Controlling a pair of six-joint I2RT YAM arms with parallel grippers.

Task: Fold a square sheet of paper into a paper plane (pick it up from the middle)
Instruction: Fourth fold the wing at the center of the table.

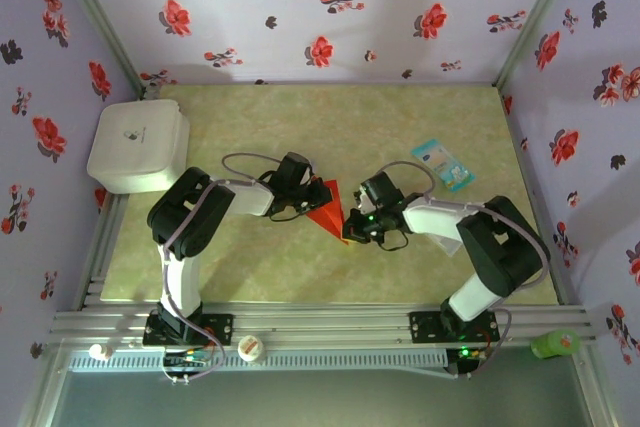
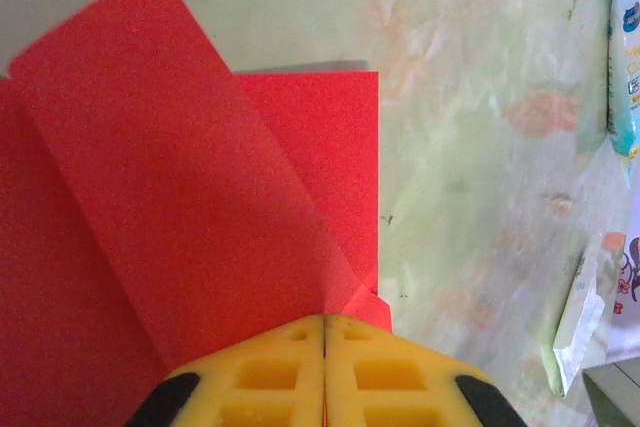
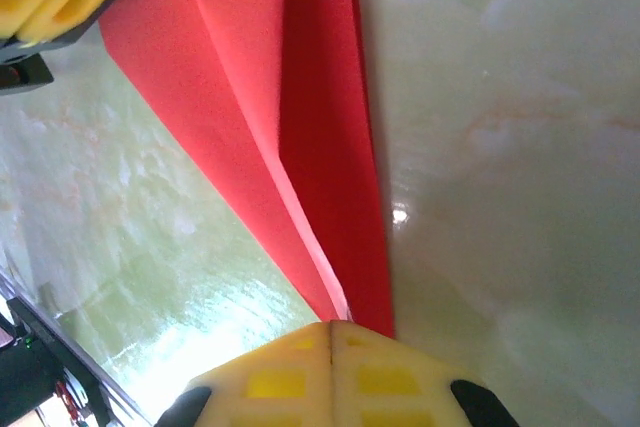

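A pale green marbled desk sits within flower-papered walls. Mid-desk, the left pincer and right pincer each pinch the red paper plane.

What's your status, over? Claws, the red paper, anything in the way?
Left gripper shut on the red paper. Right gripper shut on its other end. Paper partly folded. Blue-and-white packet lies apart, off to the right.

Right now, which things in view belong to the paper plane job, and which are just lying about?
Job: red paper, partly folded; left end effector and right end effector, both shut on it.
Lying about: light-blue packet, white box, green object.
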